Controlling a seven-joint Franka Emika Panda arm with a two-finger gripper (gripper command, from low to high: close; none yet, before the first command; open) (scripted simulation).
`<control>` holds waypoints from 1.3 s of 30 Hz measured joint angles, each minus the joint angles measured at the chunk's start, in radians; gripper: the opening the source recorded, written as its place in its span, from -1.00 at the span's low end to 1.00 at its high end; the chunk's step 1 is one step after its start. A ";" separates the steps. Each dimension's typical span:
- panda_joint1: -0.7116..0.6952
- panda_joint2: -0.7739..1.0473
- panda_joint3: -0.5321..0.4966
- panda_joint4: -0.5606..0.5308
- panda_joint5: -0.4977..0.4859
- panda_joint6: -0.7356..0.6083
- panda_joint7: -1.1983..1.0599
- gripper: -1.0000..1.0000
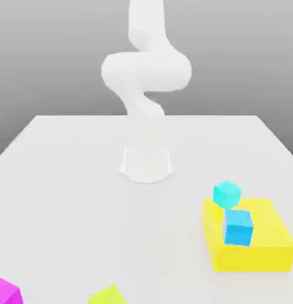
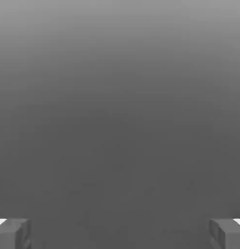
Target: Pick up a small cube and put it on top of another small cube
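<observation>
while the gripper (image 2: 120,233) has its two fingers (image 2: 12,233) spread wide apart with nothing between them, a cyan cube (image 1: 226,193) leans at the far corner of a yellow block (image 1: 248,234) near the table's (image 1: 66,178) right edge, and a blue cube (image 1: 238,227) sits on that block.

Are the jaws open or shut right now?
Open. In the hand view the gripper has its two fingertips at opposite edges of the picture, with a wide gap and nothing between them.
</observation>
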 joint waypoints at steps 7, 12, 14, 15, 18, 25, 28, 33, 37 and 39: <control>-0.129 0.261 0.097 0.006 -0.095 0.064 0.252 0.00; -0.190 0.445 0.136 0.010 -0.166 0.107 0.431 0.00; -0.206 0.517 0.141 0.011 -0.191 0.124 0.500 0.00; -0.211 0.554 0.142 0.012 -0.201 0.133 0.534 0.00; -0.229 0.660 0.139 0.014 -0.224 0.162 0.627 0.00; -0.246 0.895 0.127 0.014 -0.200 0.240 0.791 0.00; -0.252 0.987 0.127 0.012 -0.152 0.278 0.836 0.00; -0.246 1.154 0.112 0.030 -0.127 0.385 0.884 0.00; -0.232 1.215 0.094 0.042 -0.143 0.432 0.898 -1.00; -0.232 1.215 0.094 0.042 -0.144 0.433 0.898 -1.00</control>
